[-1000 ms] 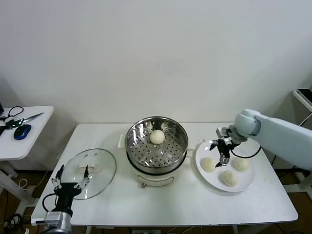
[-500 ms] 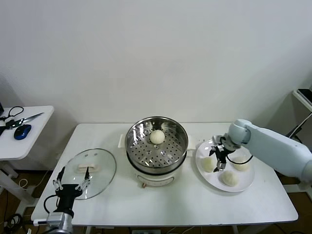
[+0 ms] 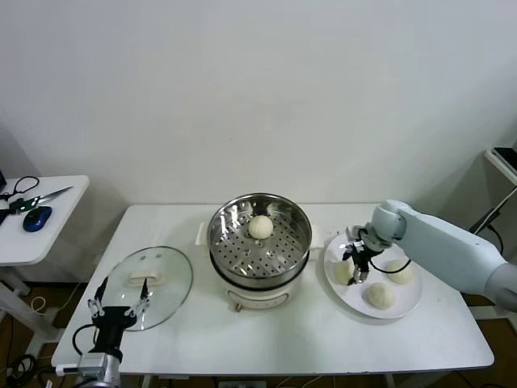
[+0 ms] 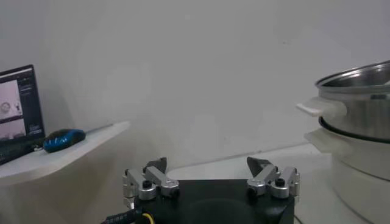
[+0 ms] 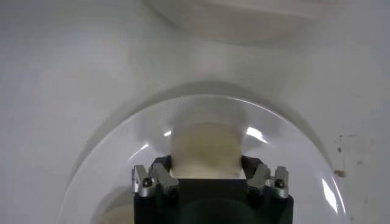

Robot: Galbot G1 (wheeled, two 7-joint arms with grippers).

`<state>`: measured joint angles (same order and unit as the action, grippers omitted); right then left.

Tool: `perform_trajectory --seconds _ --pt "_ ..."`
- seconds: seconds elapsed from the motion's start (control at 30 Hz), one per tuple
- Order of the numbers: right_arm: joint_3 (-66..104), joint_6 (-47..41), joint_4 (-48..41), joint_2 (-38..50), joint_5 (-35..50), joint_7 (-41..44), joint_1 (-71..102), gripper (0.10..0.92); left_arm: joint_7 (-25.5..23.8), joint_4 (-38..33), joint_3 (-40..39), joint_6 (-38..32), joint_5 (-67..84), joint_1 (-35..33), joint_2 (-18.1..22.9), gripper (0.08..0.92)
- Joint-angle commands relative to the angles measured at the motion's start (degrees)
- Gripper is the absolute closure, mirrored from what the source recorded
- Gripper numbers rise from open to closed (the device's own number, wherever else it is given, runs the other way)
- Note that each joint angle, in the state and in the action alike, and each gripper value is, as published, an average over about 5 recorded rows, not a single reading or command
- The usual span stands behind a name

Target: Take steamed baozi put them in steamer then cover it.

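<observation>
Three steamed baozi sit on the white plate (image 3: 408, 303) at the right side of the white table (image 3: 283, 339), and the right gripper (image 3: 354, 260) is down over the one nearest the steamer (image 3: 260, 242), the left bun on the plate (image 3: 344, 272). From the right wrist view, the two fingers (image 5: 159, 176) stand spread apart with that bun (image 5: 206, 151) sitting between them, so it is bracketed, though whether the pads touch the dough cannot be made out. A fourth baozi (image 3: 260, 227) rests on the perforated tray inside the steamer, toward the back. Over at the left, the cover (image 3: 149, 287) lies flat on the table, handle up. The left gripper (image 3: 119, 305) is held up at the table's front edge just by the cover, fingers spread wide and holding nothing.
</observation>
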<state>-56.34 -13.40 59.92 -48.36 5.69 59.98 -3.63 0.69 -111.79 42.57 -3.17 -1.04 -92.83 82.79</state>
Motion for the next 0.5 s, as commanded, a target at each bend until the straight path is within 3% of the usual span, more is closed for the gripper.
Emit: perform_trajectory --seconds 0.03,0.3,0.5 --pt "0.18 -0.15 0.67 0.78 0.88 0.02 -1.11 0.352 -0.01 -0.13 0.04 -0.03 0.0 -0.12 -0.01 0.177" --pt "-10.47 -0.61 4.07 4.42 10.7 -0.09 -19.86 0.36 -0.07 -0.98 -0.26 -0.01 0.02 -0.54 -0.03 0.177" --pt "-24.3 -0.8 4.62 0.95 22.66 0.61 -39.69 0.355 -0.11 -1.87 -0.96 0.05 0.0 -0.75 0.2 0.177"
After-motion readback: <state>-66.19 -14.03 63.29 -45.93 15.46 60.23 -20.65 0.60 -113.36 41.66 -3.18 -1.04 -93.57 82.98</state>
